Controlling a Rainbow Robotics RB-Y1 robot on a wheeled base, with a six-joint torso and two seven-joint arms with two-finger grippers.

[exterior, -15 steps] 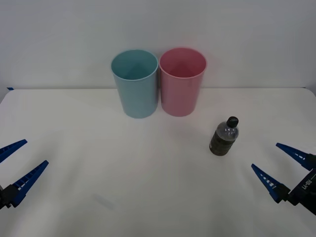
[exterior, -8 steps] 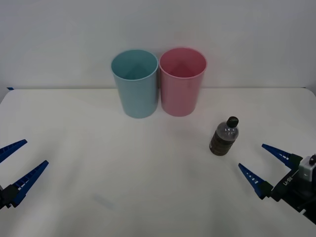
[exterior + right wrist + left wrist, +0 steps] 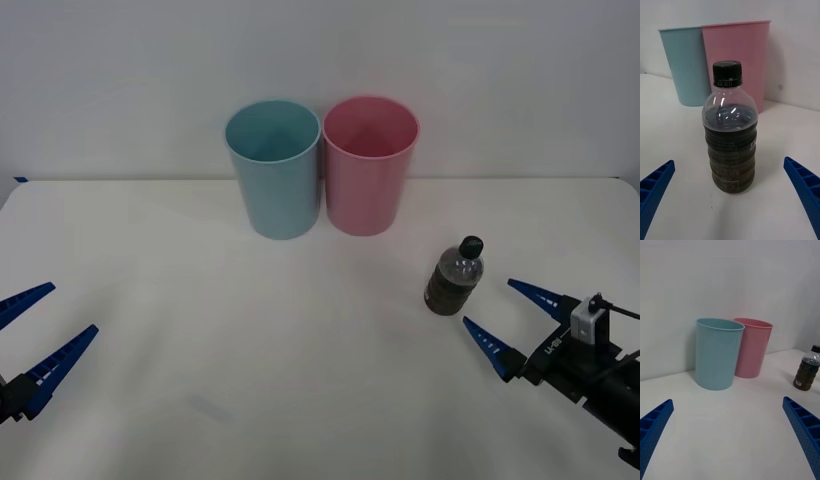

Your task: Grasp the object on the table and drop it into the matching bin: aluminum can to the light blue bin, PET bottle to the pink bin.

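Note:
A small clear PET bottle of dark brown liquid with a black cap stands upright on the white table, right of centre. My right gripper is open just to its right and nearer me, fingers pointing at it without touching. The right wrist view has the bottle centred between the blue fingertips. The pink bin and the light blue bin stand side by side at the back. My left gripper hangs open at the left edge; its wrist view takes in both bins and the bottle.
A plain white wall rises right behind the two bins. Bare tabletop stretches between the bottle and the bins and across the whole left half.
My right gripper has moved left and forward toward the bottle, staying open. The bottle, the bins and the left arm have not moved.

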